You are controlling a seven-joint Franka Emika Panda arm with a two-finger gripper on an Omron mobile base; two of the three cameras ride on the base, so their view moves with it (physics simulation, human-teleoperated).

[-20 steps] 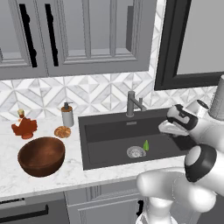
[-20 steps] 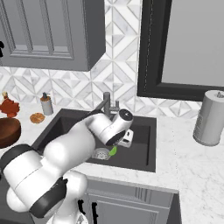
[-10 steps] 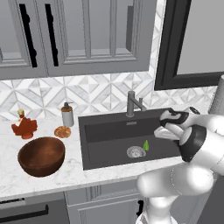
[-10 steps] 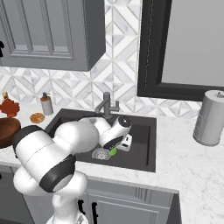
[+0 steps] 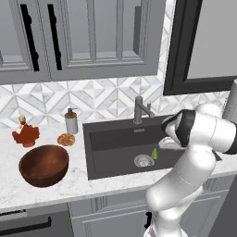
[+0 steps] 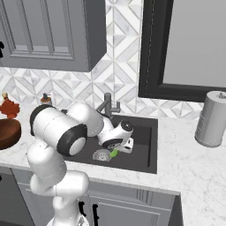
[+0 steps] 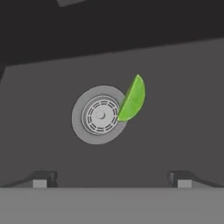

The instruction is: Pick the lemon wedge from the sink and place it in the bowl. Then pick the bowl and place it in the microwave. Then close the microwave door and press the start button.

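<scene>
While the fingers (image 7: 112, 177) hang spread wide and empty over the sink (image 5: 115, 139), the lemon wedge (image 7: 132, 99) lies on the sink floor below them.
Seen from the hand, the two dark tips stand far apart at the bottom edge, and the green wedge rests against the rim of the round silver drain (image 7: 100, 115), overlapping its edge, well clear of both tips. From the left base view the wedge (image 5: 154, 153) sits just beside the drain (image 5: 144, 160), with the white arm bent down into the basin on that side and the faucet (image 5: 140, 109) behind. On the worktop (image 5: 74, 183) to the left of the sink stands the wooden bowl (image 5: 44, 165), empty and upright, with a round pastry (image 5: 66, 139), a soap bottle (image 5: 71, 121) and a red-brown leafy ornament (image 5: 26, 134) behind it near the tiled wall.
</scene>
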